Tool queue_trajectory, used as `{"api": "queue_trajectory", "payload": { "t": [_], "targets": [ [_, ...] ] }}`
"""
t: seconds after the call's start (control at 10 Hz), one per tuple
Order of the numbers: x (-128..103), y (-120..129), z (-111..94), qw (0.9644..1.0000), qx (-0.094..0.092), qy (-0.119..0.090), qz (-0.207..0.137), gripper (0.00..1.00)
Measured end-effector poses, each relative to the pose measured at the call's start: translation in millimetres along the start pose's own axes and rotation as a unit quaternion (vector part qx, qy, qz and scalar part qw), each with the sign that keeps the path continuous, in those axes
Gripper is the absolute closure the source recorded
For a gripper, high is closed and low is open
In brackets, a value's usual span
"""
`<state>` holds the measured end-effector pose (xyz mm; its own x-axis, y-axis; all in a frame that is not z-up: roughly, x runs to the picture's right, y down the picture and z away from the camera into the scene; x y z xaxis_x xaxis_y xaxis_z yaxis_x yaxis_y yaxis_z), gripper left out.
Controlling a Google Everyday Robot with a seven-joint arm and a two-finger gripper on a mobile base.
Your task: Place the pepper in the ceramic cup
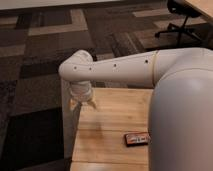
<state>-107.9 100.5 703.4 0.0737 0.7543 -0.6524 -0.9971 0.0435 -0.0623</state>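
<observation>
We see the arm (pixel 120 70) reaching from the right across to the left, white link with a row of small dark holes, elbow bent at the far-left end. The gripper (pixel 83 105) hangs straight down from that bend, over the far-left corner of the wooden table (pixel 115 120). It sits well above the tabletop, clear of the wood.

Hand state: the two tan fingertips (pixel 93 104) are splayed apart, so we read it as partly open. We see nothing between them and nothing gripped.

Task items: the pepper and the ceramic cup don't show in this view. The robot's big white shell (pixel 182 125) fills the right side and covers that part of the table, so we can't say where either one is.

On the table: a flat dark rectangular box (pixel 137 138) with red-orange trim lies near the near edge, to the right of the gripper and well apart from it. It butts up against the shell's outline in the picture; real contact unclear.

Around it: the table has light wood planks, with a paler strip of carpet beside its left edge. The floor is dark patterned carpet (pixel 40 60) with brown and grey blocks. There is an office chair (pixel 181 20) at far right, next to the edge of a wooden desk (pixel 202 6).
</observation>
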Motion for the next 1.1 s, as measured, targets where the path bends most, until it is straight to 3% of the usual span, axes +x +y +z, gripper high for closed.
{"api": "queue_trajectory", "payload": {
  "t": [0.2, 0.3, 0.5, 0.7, 0.8, 0.9, 1.1],
  "targets": [
    [1.2, -3.8, -0.8, 1.0000, 0.008, 0.001, -0.002, 0.35],
    [7.5, -24.7, -9.0, 0.9991, 0.036, 0.002, -0.024, 0.35],
    [13.3, -55.6, -20.6, 0.9983, 0.045, 0.001, -0.036, 0.35],
    [21.4, -76.9, -29.5, 0.9981, 0.034, 0.008, -0.051, 0.35],
    [32.8, -106.5, -40.6, 0.9964, 0.027, 0.019, -0.078, 0.35],
    [47.8, -134.7, -47.9, 0.9933, 0.028, 0.043, -0.104, 0.35],
    [72.1, -172.6, -59.5, 0.9837, 0.032, 0.089, -0.153, 0.35]
  ]
}}
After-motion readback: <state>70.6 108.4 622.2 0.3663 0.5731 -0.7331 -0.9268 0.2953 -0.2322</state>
